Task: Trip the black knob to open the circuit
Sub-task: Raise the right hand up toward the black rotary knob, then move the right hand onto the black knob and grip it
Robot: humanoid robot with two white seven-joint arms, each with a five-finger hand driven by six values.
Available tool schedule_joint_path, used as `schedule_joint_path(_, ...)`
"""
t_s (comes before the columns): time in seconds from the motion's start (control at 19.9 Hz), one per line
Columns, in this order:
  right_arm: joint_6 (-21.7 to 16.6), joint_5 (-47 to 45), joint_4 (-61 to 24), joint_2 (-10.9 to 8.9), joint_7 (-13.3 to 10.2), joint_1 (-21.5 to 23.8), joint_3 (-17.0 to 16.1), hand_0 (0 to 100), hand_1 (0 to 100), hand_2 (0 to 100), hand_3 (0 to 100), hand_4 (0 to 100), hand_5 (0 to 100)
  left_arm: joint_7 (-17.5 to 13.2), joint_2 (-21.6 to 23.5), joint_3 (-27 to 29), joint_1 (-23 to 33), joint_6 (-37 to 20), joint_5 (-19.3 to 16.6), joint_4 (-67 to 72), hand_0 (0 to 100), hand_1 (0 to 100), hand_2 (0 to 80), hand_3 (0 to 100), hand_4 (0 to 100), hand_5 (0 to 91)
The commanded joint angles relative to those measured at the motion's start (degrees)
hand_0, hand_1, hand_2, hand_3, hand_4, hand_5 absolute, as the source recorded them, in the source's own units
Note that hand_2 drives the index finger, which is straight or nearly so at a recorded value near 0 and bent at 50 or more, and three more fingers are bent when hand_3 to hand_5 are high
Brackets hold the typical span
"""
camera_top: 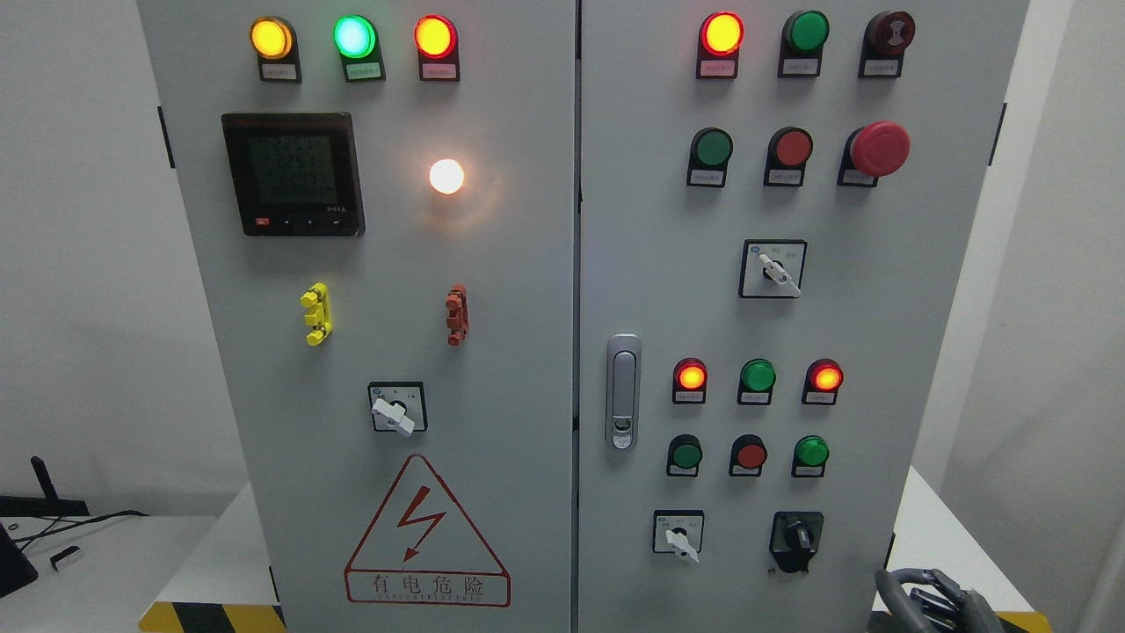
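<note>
The black knob (796,536) sits on a black plate at the lower right of the grey electrical cabinet (527,352), on its right door. Its pointer stands roughly upright. My right hand (932,602) shows only partly at the bottom right corner, below and to the right of the knob and apart from it. Its grey fingers (901,591) look curled and hold nothing. The left arm is out of view.
White-handled selector switches (679,536) (777,271) (394,413), a door handle (623,391), lit lamps, push buttons and a red mushroom button (879,148) fill the doors. A meter (293,173) sits upper left. A white table (105,563) with cables lies at the lower left.
</note>
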Motion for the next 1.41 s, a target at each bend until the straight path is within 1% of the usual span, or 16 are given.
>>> schedule_joint_path(0.0,-0.23,0.23,3.06,-0.04,-0.03,-0.90,1.99,35,81,51,100,99,90,-0.03,-0.06,0.00,0.00,-0.05,-1.76,0.00,12,39,0.0,0,0,0.0)
schedule_joint_path(0.25,-0.23,0.23,2.97,0.05,-0.03,-0.90,2.69,41,82,51,100,98,89,-0.03,-0.06,0.00,0.00,-0.05,-1.76,0.00,12,39,0.0,0,0,0.0)
schedule_joint_path(0.35,-0.14,0.23,2.80,0.14,-0.11,-1.43,3.65,42,83,51,100,98,89,-0.03,0.03,0.00,0.00,-0.05,-1.76,0.00,12,39,0.0,0,0,0.0)
schedule_joint_path(0.45,-0.23,0.23,2.62,0.14,-0.81,-1.70,4.19,43,83,50,100,98,89,-0.03,0.03,0.00,0.00,-0.05,-1.76,0.00,12,39,0.0,0,0,0.0)
schedule_joint_path(0.7,-0.14,0.23,0.51,0.31,-1.34,-1.52,5.86,45,82,50,100,98,89,-0.03,-0.06,0.00,0.00,-0.05,-1.76,0.00,12,39,0.0,0,0,0.0)
schedule_joint_path(1.2,0.03,0.23,-2.56,0.49,-1.78,-0.99,5.94,47,83,50,100,98,89,-0.03,0.03,0.00,0.00,-0.05,-1.76,0.00,12,39,0.0,0,0,0.0)
schedule_joint_path(1.35,0.21,0.14,-3.62,0.84,-1.78,-0.73,6.03,47,83,50,100,98,89,-0.03,0.03,0.00,0.00,-0.05,-1.76,0.00,12,39,0.0,0,0,0.0)
